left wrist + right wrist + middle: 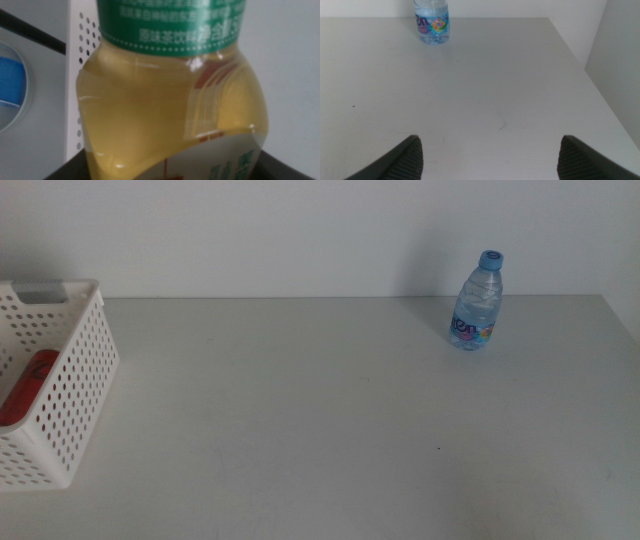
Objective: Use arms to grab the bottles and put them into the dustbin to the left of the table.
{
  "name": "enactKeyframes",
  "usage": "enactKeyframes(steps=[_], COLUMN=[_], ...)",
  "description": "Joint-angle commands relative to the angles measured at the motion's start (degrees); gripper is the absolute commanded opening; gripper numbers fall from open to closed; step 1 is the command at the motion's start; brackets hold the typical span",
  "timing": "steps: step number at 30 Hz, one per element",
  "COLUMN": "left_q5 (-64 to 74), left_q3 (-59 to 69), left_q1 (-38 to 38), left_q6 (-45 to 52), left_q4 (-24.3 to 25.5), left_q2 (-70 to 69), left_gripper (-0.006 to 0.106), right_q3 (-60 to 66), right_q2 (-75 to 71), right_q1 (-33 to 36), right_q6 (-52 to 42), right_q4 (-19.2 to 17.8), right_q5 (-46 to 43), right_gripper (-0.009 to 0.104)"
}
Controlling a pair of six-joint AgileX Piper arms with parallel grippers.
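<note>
Close against the left wrist camera, the tea bottle (172, 100) fills nearly the whole view, its yellow liquid and green label band plain to see. The left gripper's dark jaws show only as slivers at either lower corner, pressed against the bottle's sides, so it looks clamped on the bottle, most likely to carry it to the bin. A strip of the bin's holed white wall stands just behind the bottle there, which suggests the drop is near; whether the bottle hangs over the opening I cannot tell.

Nearer the front of the table (330, 420), the right gripper (490, 155) waits low, jaws spread wide and empty, facing the water bottle (432, 22) well ahead of it.

From the middle view, the bin (75, 380) sits at the table's left edge with the can (28, 388) lying inside. Farther back on the right, the water bottle (477, 301) stands upright near the table's rear edge, not yet picked.

The tabletop is plain light grey, backed by a bare white wall (300, 230).
</note>
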Motion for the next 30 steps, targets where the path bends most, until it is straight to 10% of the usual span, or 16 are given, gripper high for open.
enactKeyframes(steps=[1, 21, 30], left_q5=[-4.83, 4.97, 5.19], left_q3=[-2.61, -2.61, -2.56], left_q1=[1.51, 2.49, 2.49], left_q6=[0.49, 0.83, 5.40], left_q4=[-0.62, 0.66, -5.30], left_q2=[-1.25, 17.89, 19.62], left_gripper=[-0.002, 0.001, 0.048], right_q3=[-0.51, -0.51, -0.51], right_q2=[-1.25, -1.25, -1.25], right_q1=[-0.40, -0.40, -0.40], right_q6=[-0.53, -0.53, -0.53], right_q4=[-0.93, -0.93, -0.93], right_q5=[-4.13, -4.13, -4.13], right_gripper=[0.094, 0.094, 0.094])
